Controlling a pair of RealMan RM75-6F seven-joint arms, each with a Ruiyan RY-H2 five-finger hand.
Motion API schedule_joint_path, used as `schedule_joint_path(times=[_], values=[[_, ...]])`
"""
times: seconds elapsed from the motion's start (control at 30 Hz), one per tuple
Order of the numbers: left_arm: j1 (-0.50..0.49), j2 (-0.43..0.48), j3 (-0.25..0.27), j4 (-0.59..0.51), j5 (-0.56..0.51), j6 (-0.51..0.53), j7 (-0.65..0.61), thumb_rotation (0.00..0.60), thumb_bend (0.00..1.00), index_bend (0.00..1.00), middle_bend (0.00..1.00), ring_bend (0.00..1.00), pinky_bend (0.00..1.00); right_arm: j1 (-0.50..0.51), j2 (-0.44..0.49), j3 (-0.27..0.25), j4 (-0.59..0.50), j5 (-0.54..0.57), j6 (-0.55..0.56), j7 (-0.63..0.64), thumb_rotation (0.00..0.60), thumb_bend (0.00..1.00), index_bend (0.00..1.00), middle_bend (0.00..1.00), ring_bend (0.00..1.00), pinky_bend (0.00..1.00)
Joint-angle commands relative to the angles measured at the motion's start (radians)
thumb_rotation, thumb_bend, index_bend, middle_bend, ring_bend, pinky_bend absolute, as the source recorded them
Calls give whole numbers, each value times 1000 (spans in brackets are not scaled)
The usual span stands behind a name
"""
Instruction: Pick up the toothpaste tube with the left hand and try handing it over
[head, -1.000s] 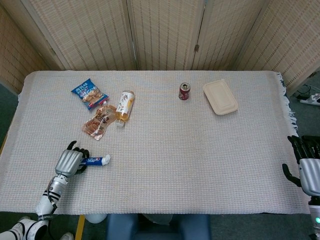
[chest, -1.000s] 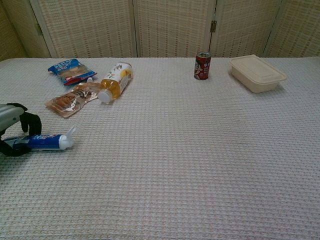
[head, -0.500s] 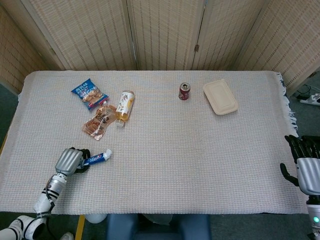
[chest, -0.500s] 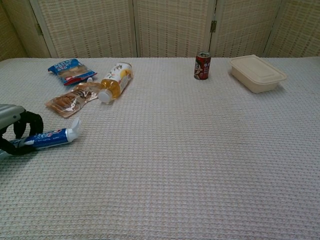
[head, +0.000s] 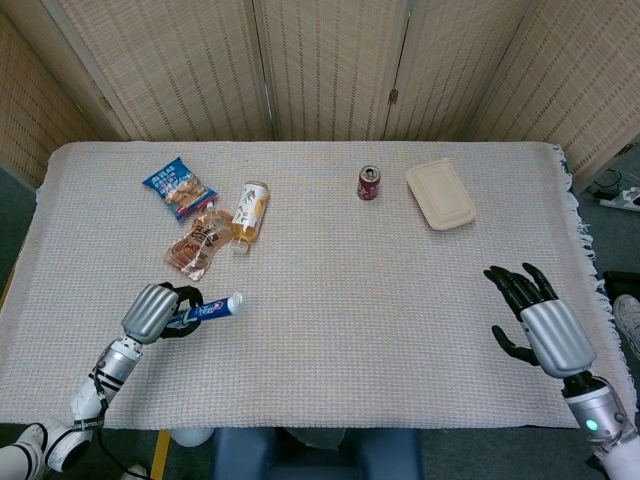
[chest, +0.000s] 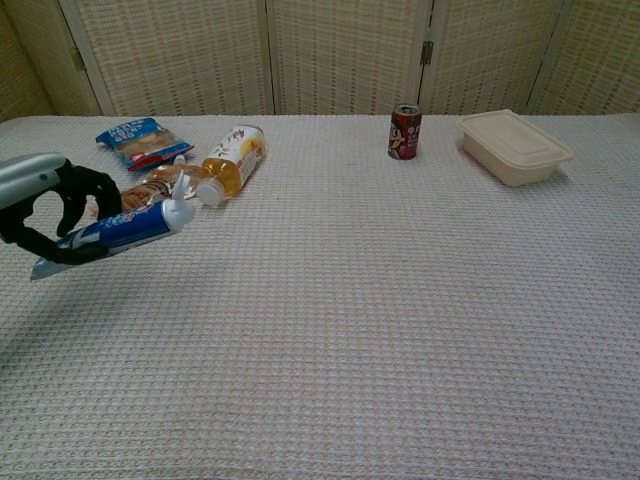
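My left hand (head: 153, 311) (chest: 52, 205) grips the blue and white toothpaste tube (head: 210, 309) (chest: 125, 228) and holds it off the cloth at the table's front left. The tube's white cap points right and a little up. My right hand (head: 540, 322) hovers over the front right of the table with its black fingers (head: 517, 284) spread and nothing in it. The chest view does not show the right hand.
A blue snack bag (head: 178, 186), a clear snack pouch (head: 198, 244) and a lying drink bottle (head: 249, 210) sit at the back left. A red can (head: 368, 183) and a lidded beige box (head: 440, 194) stand at the back right.
The left hand has lifted the tube off the cloth and carried it right and up. The right hand has come in from the table's right edge, over the cloth.
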Motion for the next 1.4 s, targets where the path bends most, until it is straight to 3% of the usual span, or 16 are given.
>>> schedule_joint_path(times=[0.03, 0.3, 0.5, 0.87, 1.4], values=[[-47, 64, -17, -126, 23, -15, 31, 600, 780, 740, 798, 716, 574, 77, 15, 15, -61, -53, -69, 18, 600, 462, 97, 131, 154, 42], [-117, 132, -51, -334, -3, -104, 108, 600, 800, 741, 802, 716, 577, 245, -15, 79, -146, -43, -229, 38, 594, 462, 237, 103, 89, 23], [-152, 151, -74, -449, -36, -152, 158, 600, 803, 741, 802, 715, 577, 354, -71, 123, -171, 14, -332, 21, 510, 462, 296, 101, 82, 0], [-180, 139, -89, -514, -85, -184, 229, 600, 810, 742, 802, 715, 576, 466, -173, 140, -162, 83, -420, -58, 476, 462, 311, 100, 95, 0], [-189, 136, -91, -521, -113, -185, 233, 600, 821, 742, 802, 715, 574, 515, -209, 124, -145, 159, -443, -101, 476, 461, 329, 103, 93, 0]])
